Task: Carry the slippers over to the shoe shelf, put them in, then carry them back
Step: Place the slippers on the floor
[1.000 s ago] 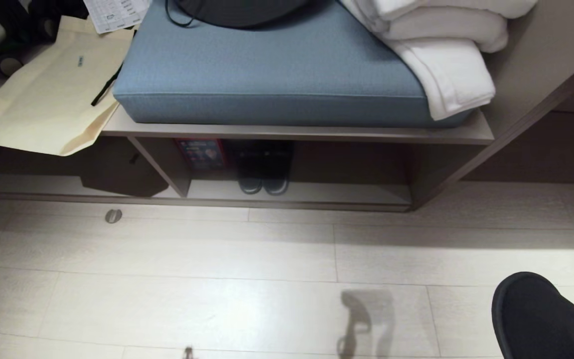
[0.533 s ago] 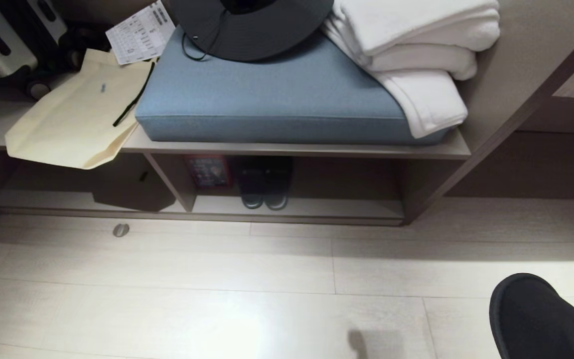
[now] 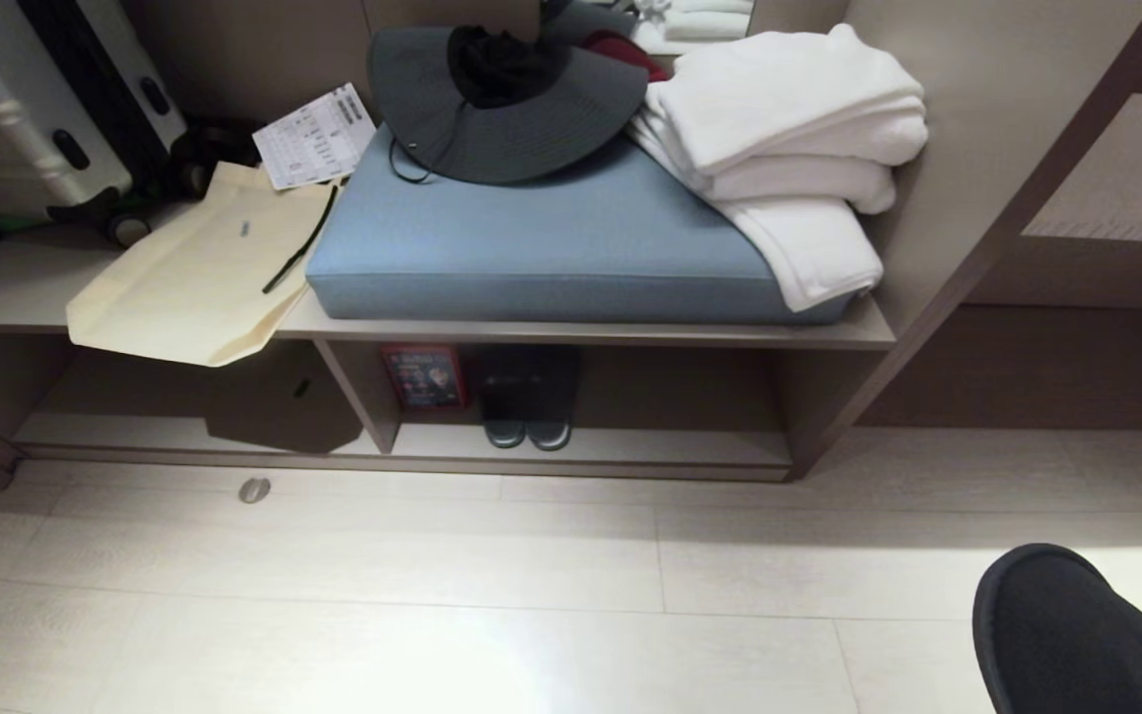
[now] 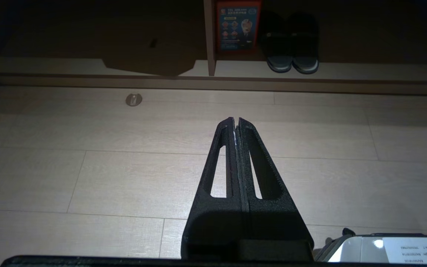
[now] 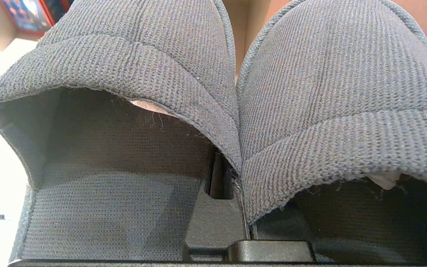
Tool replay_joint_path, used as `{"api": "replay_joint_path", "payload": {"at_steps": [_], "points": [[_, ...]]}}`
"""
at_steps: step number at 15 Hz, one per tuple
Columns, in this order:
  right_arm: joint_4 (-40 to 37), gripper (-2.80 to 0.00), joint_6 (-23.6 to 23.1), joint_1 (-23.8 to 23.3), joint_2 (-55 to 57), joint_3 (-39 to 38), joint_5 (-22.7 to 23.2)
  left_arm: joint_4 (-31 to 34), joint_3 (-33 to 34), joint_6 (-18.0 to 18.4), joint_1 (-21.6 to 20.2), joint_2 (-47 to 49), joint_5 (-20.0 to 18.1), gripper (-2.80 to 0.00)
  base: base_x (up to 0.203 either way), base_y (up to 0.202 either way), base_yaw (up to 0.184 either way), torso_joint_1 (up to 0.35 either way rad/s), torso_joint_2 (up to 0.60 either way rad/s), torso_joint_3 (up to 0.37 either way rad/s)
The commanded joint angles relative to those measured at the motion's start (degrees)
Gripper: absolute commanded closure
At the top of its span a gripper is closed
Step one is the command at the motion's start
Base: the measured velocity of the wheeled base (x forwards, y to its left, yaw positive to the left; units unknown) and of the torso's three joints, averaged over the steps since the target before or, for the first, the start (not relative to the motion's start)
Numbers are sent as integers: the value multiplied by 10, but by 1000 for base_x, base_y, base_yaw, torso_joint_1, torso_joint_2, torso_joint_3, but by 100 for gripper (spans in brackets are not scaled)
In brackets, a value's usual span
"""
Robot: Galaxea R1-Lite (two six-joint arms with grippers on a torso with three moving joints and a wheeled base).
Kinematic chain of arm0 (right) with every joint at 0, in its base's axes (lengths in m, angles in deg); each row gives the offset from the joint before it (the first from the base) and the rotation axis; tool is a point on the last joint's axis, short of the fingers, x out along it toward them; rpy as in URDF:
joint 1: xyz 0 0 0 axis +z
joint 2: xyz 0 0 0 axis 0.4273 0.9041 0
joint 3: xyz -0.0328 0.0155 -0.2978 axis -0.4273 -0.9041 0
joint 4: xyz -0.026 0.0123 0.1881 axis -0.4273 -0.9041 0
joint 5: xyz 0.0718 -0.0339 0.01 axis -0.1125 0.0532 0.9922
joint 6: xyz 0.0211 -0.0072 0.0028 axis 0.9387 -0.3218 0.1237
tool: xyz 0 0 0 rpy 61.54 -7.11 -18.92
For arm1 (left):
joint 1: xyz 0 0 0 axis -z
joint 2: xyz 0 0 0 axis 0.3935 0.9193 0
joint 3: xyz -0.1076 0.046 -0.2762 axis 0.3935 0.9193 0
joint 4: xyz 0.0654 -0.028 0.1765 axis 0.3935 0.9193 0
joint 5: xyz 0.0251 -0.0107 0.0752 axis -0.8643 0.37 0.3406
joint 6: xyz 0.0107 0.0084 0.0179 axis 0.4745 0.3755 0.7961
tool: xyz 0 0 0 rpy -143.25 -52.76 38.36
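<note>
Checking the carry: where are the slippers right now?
In the right gripper, pinched by their touching inner edges; the slippers show at the head view's lower right, above the floor, short of the shoe shelf.

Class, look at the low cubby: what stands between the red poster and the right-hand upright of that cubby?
A dark pair of slippers, toes outward, stands beside the poster; beyond it the shelf is bare. The head view shows this.

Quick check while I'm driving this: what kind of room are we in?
Most likely a hotel room's entry or wardrobe nook. A built-in wood bench with a blue cushion holds folded white towels, a suitcase stands beside it, and a dark pair of slippers sits in the shoe shelf below.
</note>
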State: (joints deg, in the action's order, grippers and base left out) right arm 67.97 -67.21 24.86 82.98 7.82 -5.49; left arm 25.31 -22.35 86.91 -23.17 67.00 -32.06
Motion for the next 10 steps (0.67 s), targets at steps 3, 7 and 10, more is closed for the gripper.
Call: {"api": "replay_joint_path", "payload": {"at_steps": [3, 7, 10], "points": [[0, 0, 0, 0, 1, 0, 1, 0, 1, 0, 0, 0, 0, 0, 0, 0, 0, 0, 2, 200], [0, 0, -1, 0, 1, 0, 1, 0, 1, -1, -1, 0, 0, 0, 0, 0, 0, 2, 2, 201], [0, 0, -1, 0, 1, 0, 1, 0, 1, -1, -1, 0, 0, 0, 0, 0, 0, 1, 1, 203]]}}
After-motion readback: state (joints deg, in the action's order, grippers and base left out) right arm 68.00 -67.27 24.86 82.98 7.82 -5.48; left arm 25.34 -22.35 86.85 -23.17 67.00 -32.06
